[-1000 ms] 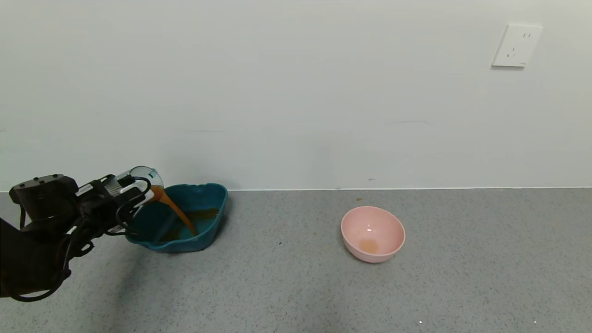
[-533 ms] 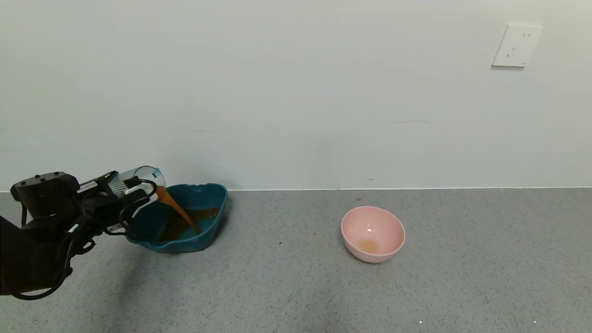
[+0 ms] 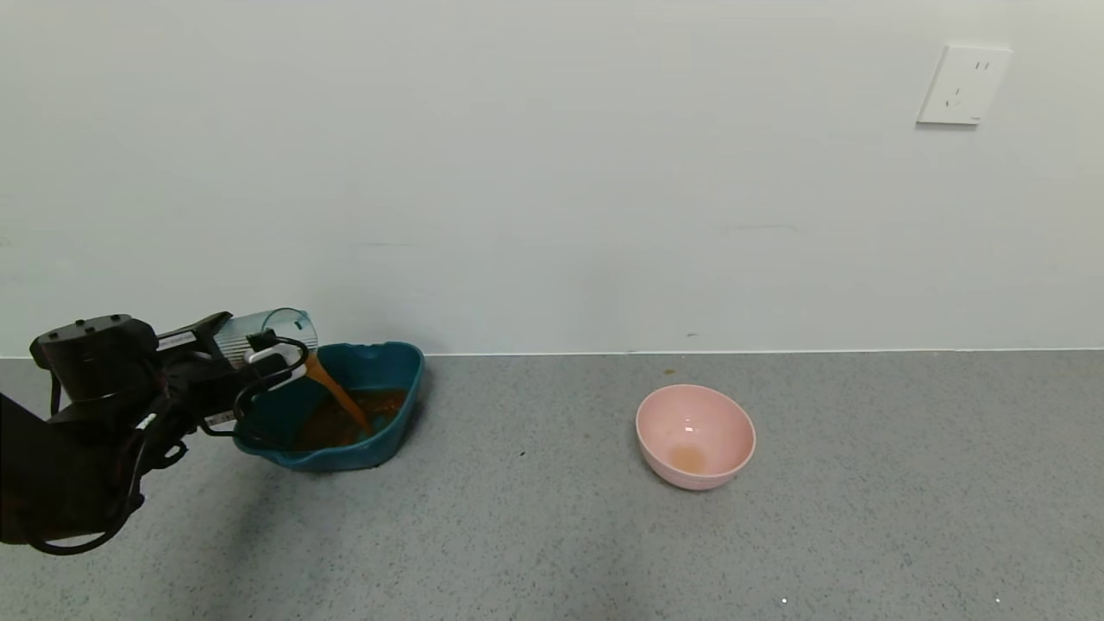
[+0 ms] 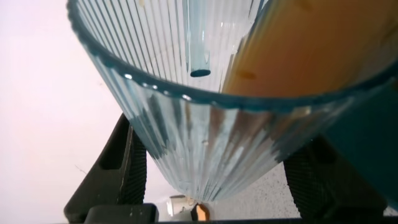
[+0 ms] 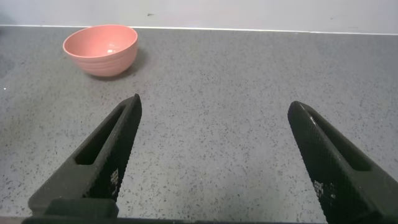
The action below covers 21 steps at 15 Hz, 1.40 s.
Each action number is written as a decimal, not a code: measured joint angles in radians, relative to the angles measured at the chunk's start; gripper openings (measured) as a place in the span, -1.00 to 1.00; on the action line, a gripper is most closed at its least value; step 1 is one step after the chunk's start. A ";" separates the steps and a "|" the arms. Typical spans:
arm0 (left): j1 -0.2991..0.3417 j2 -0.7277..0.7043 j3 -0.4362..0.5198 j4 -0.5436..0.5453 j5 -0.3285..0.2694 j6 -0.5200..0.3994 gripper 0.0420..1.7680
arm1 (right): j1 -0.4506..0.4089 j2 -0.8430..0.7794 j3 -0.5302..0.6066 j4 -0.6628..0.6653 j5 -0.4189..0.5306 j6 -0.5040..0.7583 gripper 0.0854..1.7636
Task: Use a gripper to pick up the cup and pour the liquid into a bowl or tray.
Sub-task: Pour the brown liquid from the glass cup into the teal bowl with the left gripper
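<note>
My left gripper (image 3: 250, 349) is shut on the ribbed blue-green cup (image 3: 267, 329) and holds it tipped nearly flat over the left rim of the dark teal tray (image 3: 405, 388). Reddish-brown liquid (image 3: 332, 388) streams from the cup's mouth into the tray, where it pools. In the left wrist view the cup (image 4: 205, 118) fills the frame between my fingers (image 4: 118, 168), with liquid (image 4: 311, 50) at its rim. My right gripper (image 5: 214, 102) is open and empty over bare floor; it does not show in the head view.
A round pink bowl (image 3: 695, 435) with a faint orange stain stands to the right of the tray, also in the right wrist view (image 5: 101, 48). The white wall runs behind both. A socket (image 3: 962, 84) is high on the wall at right.
My left gripper has tipped the cup further toward horizontal and shifted it slightly right over the tray. More liquid has gathered in the tray.
</note>
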 joint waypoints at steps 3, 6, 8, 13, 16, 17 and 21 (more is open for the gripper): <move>-0.003 -0.005 0.002 0.000 0.021 0.032 0.41 | 0.000 0.000 0.000 0.000 0.000 0.000 0.94; -0.016 -0.014 0.003 0.000 0.045 0.048 0.40 | 0.000 0.000 0.000 0.000 0.000 0.000 0.94; -0.022 -0.021 0.012 0.000 0.055 0.057 0.40 | 0.000 0.000 0.000 0.000 0.000 0.000 0.94; -0.029 -0.033 0.024 0.000 0.079 0.098 0.40 | 0.000 0.000 0.000 0.000 0.000 0.000 0.94; -0.039 -0.034 0.019 -0.001 0.111 0.125 0.40 | 0.000 0.000 0.000 0.000 0.000 0.000 0.94; -0.043 -0.034 0.019 -0.001 0.116 0.130 0.40 | 0.000 0.000 0.000 0.000 0.000 0.000 0.94; -0.069 -0.034 0.014 -0.006 0.160 0.156 0.40 | 0.000 0.000 0.000 0.000 0.000 0.000 0.94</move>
